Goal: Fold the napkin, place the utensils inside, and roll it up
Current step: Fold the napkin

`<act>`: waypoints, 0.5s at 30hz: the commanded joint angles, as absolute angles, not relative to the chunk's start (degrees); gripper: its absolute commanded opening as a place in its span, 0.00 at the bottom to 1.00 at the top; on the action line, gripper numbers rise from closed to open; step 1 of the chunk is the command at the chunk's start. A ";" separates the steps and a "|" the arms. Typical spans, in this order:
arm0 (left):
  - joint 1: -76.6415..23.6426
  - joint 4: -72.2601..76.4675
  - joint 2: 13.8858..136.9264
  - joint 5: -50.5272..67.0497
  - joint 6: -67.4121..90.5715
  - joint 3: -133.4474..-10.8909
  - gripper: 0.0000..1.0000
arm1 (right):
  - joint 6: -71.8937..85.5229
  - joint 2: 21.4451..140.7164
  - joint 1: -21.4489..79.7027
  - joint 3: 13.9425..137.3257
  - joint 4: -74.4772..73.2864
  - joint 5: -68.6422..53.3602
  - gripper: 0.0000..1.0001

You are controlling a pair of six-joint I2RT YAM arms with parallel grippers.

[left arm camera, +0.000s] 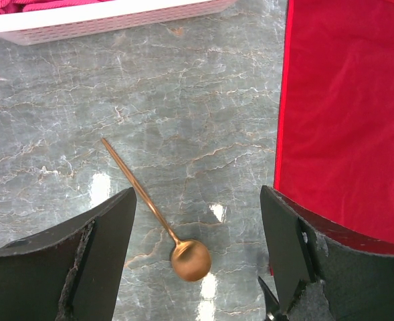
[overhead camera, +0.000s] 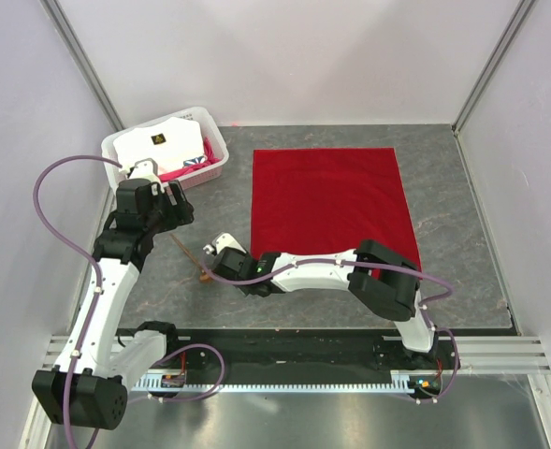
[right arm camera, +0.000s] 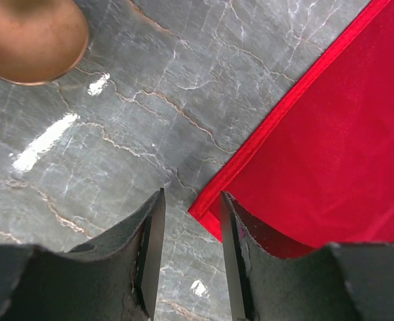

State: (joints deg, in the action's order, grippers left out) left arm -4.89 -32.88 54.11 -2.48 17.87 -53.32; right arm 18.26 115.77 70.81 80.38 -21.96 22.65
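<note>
The red napkin (overhead camera: 331, 210) lies flat on the grey table, and it also shows in the left wrist view (left arm camera: 347, 114). The brown spoon (overhead camera: 191, 257) lies on the table left of the napkin, bowl toward the near edge. My left gripper (overhead camera: 167, 208) is open wide and empty, hovering over the spoon (left arm camera: 156, 214), whose bowl sits between the fingers (left arm camera: 198, 194). My right gripper (overhead camera: 247, 279) is low at the napkin's near left corner (right arm camera: 213, 207). Its jaws (right arm camera: 190, 207) stand a little apart with the corner between them. The spoon bowl (right arm camera: 33, 40) shows at the top left.
A white basket (overhead camera: 214, 131) holding white and pink fabric items stands at the back left, and its wall shows in the left wrist view (left arm camera: 116, 23). Walls enclose the table on three sides. My right arm stretches along the table's near edge.
</note>
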 commanded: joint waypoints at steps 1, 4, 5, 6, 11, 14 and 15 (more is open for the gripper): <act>-4.66 -31.11 54.32 -1.85 15.64 -53.53 0.82 | 17.93 116.98 70.66 82.62 -23.29 23.82 0.45; -4.66 -31.11 54.32 -1.76 15.73 -53.53 0.82 | 18.54 117.07 70.75 82.53 -23.82 24.17 0.43; -4.66 -31.03 54.32 -1.67 15.73 -53.53 0.82 | 18.63 117.07 70.66 82.44 -23.99 24.34 0.42; -4.66 -31.03 54.32 -1.76 15.73 -53.53 0.82 | 18.81 116.98 70.58 82.27 -24.17 24.35 0.42; -4.66 -31.03 54.32 -1.41 15.73 -53.53 0.81 | 19.77 116.98 69.87 81.30 -24.17 22.07 0.41; -4.66 -31.02 54.23 -1.41 15.73 -53.52 0.81 | 20.39 117.33 69.70 80.86 -24.17 20.57 0.41; -4.66 -31.03 54.23 -1.41 15.73 -53.44 0.81 | 20.56 117.42 69.44 80.77 -24.08 20.39 0.41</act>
